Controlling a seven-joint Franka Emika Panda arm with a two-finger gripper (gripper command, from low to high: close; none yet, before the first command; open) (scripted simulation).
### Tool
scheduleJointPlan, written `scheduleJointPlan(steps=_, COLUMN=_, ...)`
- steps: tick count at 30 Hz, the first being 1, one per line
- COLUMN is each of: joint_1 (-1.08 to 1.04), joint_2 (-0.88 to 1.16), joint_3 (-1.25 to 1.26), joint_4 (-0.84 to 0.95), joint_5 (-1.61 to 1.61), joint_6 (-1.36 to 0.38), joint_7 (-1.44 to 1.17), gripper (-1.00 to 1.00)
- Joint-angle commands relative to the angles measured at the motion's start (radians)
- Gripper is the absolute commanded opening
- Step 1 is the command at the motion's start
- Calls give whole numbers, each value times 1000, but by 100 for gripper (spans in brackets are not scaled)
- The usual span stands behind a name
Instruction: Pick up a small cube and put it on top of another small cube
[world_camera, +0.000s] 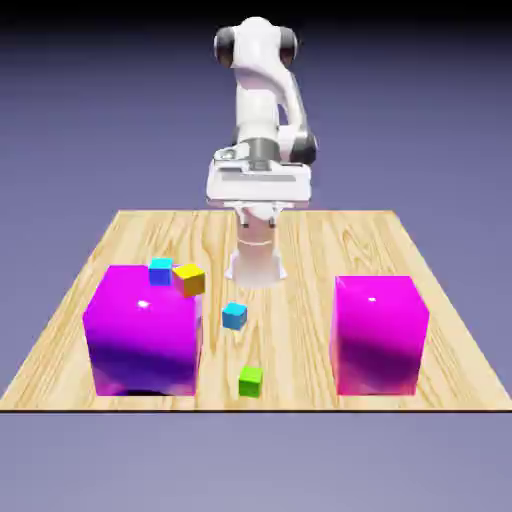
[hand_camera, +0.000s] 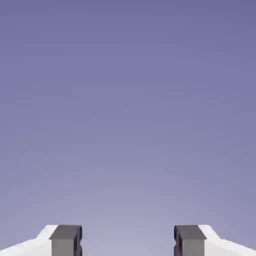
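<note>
The small cube (world_camera: 250, 380) is tiny and lime green. It rests on the wooden table (world_camera: 300, 250) near the front edge, between two big magenta blocks. My gripper (world_camera: 259, 200) hangs high above the table's far side, well away from that cube. In the hand view the gripper (hand_camera: 127, 242) is open: both grey fingertips (hand_camera: 65, 240) stand wide apart with nothing between them, and only the plain blue-violet backdrop shows beyond.
Big magenta blocks stand at the exterior view's left (world_camera: 142, 330) and right (world_camera: 380, 333). One cyan cube (world_camera: 234, 316) lies mid-table. Another cyan cube (world_camera: 160, 270) and a tilted yellow-orange cube (world_camera: 189, 279) sit at the left block's far top edge.
</note>
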Motion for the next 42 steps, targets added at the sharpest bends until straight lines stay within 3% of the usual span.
scheduleJointPlan(steps=1, joint_1=-12, joint_2=36, joint_3=16, joint_4=33, joint_5=-8, joint_6=-38, joint_7=11, gripper=0)
scheduleJointPlan(steps=42, joint_1=-496, joint_2=1522, joint_3=678, joint_4=1372, joint_5=-350, joint_6=-1589, joint_7=449, gripper=0)
